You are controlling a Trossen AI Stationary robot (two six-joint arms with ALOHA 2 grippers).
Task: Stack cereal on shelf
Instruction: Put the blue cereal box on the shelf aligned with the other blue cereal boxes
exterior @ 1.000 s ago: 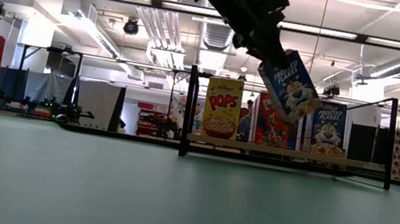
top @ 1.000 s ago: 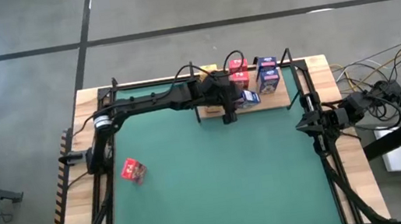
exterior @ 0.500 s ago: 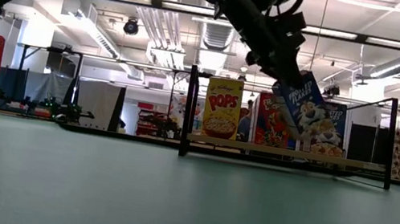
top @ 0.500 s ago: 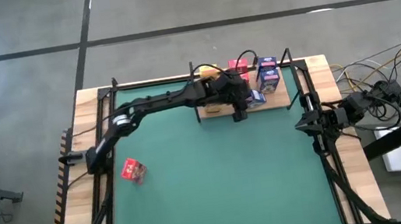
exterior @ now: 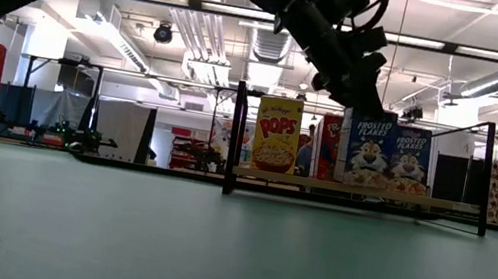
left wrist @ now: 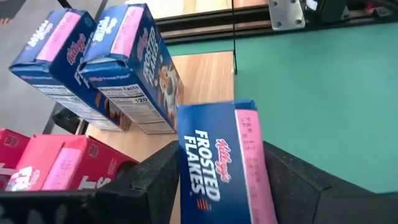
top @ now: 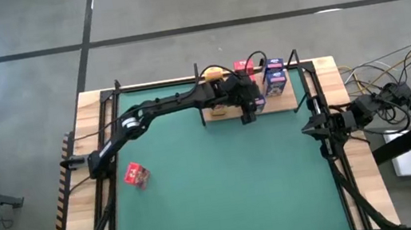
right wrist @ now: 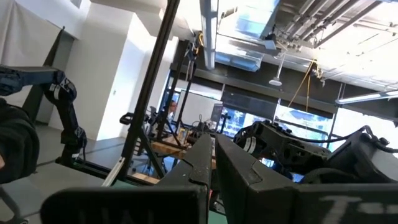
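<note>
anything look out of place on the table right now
One red cereal box sits alone on the green mat near the left edge, far from the shelf where the other boxes stand. The left claw is at the shelf with a blue box between its fingers.

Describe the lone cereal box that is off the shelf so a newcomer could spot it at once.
Start from the green mat covering the table and go to its left side, far from the wooden shelf at the back. The red Froot Loops box sits there alone, the only box on the mat; every other box is on the shelf.
</note>
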